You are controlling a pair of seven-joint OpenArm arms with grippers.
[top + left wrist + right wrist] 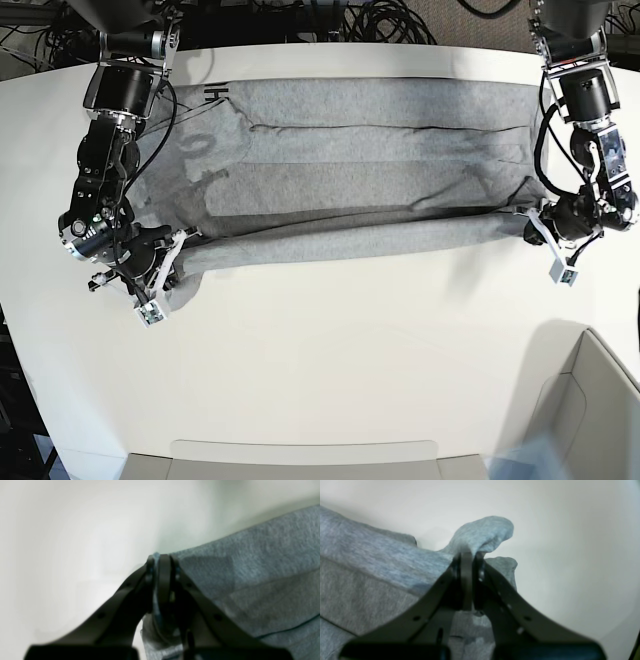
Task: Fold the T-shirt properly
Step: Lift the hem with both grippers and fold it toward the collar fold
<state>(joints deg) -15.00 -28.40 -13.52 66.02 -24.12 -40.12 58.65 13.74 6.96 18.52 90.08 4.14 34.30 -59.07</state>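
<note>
Both pincers clenched on the T-shirt [350,200].
Left pincer [162,557] and right pincer [467,555] pinch opposite lower corners, stretching the fold taut above the counter [330,370].

Both arms are reaching down from 12 o'clock, one along each side of the base view. The right end effector [178,238] is sitting at 9 o'clock, its jaws pinching grey cloth. The left end effector [527,215] is sitting at 3 o'clock, jaws likewise clamping cloth.
</note>
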